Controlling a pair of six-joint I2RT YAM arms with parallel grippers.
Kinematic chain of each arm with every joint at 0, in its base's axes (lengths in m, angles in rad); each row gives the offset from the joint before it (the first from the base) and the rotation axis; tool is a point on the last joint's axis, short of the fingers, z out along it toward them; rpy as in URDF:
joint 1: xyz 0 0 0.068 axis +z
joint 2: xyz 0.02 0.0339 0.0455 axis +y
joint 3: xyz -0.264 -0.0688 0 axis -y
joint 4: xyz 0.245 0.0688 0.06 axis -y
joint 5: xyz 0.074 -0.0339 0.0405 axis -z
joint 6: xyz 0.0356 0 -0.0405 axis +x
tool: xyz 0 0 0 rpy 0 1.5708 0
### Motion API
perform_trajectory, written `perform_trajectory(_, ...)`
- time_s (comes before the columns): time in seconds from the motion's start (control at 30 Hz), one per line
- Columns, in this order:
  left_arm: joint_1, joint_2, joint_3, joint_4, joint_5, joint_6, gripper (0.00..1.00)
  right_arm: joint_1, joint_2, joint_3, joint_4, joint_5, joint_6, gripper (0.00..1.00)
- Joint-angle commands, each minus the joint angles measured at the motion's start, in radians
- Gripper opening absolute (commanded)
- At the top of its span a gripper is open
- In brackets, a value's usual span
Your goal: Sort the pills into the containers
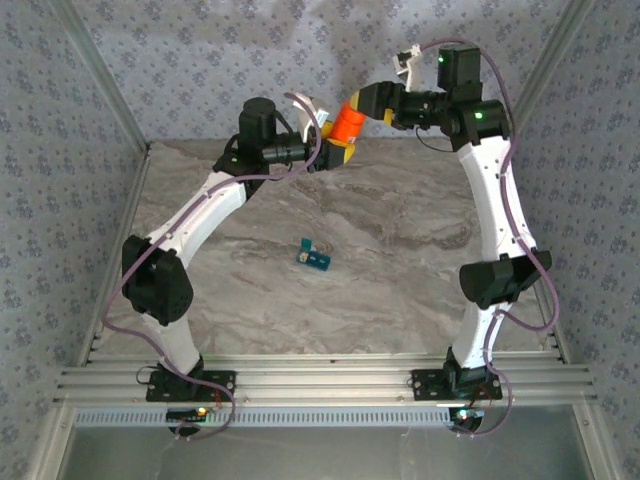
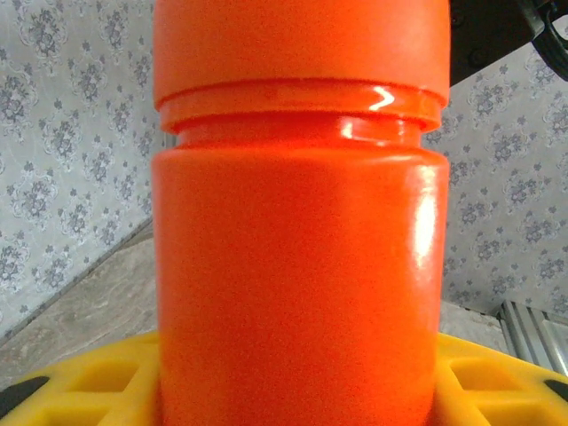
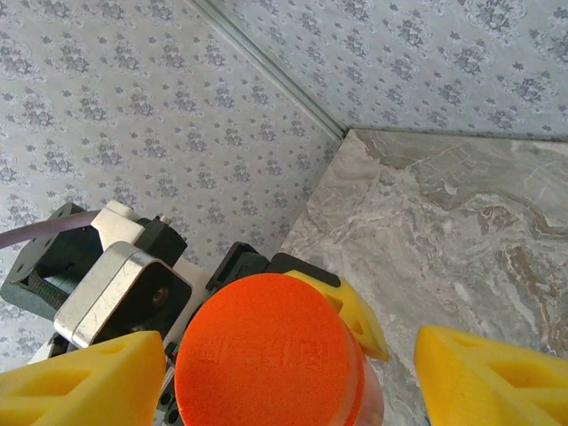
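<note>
The teal containers lie near the middle of the worktop, well apart from both arms and touched by nothing. They are too small in the top view to tell what is inside, or how each lid stands. Above the far edge of the worktop, the left gripper holds an orange bottle off the surface. Its yellow fingers are closed against the lower part of the bottle on both sides, with the bottle standing up out of them and its cap on. The right gripper meets the bottle from the other end, looking straight at the top of the cap. Its yellow fingers stand open to either side of the cap. One is clear of the cap with marble showing in the gap, the other is just beside it, and whether that one touches cannot be told.
</note>
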Motion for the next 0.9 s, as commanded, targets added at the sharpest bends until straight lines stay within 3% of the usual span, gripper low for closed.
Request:
perform_trajectory(0.0, -0.003, 0.008, 0.043, 0.021, 0.026, -0.012, 0.00, 0.010, 0.015, 0.036, -0.026, -0.021, -0.028, 0.76)
perform_trajectory(0.47, -0.008, 0.007, 0.045, 0.010, 0.028, -0.011, 0.00, 0.030, 0.017, 0.041, -0.037, -0.030, -0.034, 0.68)
perform_trajectory(0.7, -0.007, 0.004, 0.045, 0.002, 0.026, -0.007, 0.00, 0.040, 0.017, 0.035, -0.045, -0.033, -0.036, 0.35)
perform_trajectory(0.87, -0.012, -0.007, 0.045, -0.015, -0.011, 0.015, 0.00, 0.053, 0.007, 0.017, -0.070, 0.008, -0.028, 0.28)
